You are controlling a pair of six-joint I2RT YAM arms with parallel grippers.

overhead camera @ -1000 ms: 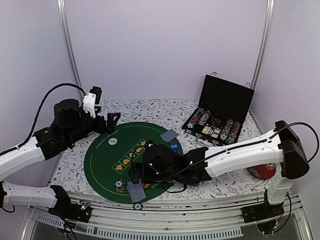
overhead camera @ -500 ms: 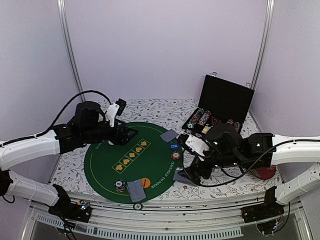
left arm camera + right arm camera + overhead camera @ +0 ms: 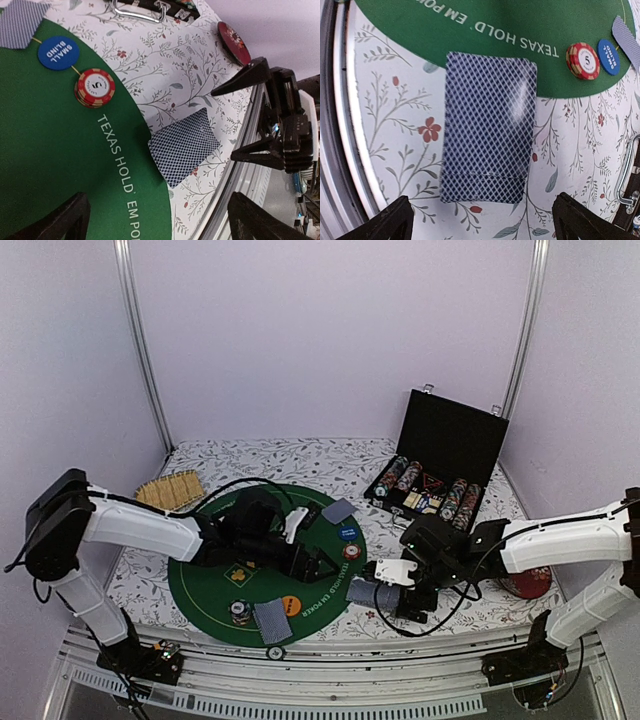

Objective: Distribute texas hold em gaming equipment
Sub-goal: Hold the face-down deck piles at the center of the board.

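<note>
Seemingly, dealing is judged partly done: cards (image 3: 271, 621) are laid at three spots round the mat (image 3: 215, 560), one toward the bench's front edge under the released right tool (image 3: 480, 210), the left tool (image 3: 157, 210) likewise spread and empty, while most chips (image 3: 455, 502) are racked in the open case (image 3: 455, 435) at the far-right corner.

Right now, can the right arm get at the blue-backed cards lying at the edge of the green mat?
Probably yes. The right gripper hovers open right above the blue-backed cards, its jaws spread wider than them. Nothing lies on top, and the red chip stack sits clear.
</note>
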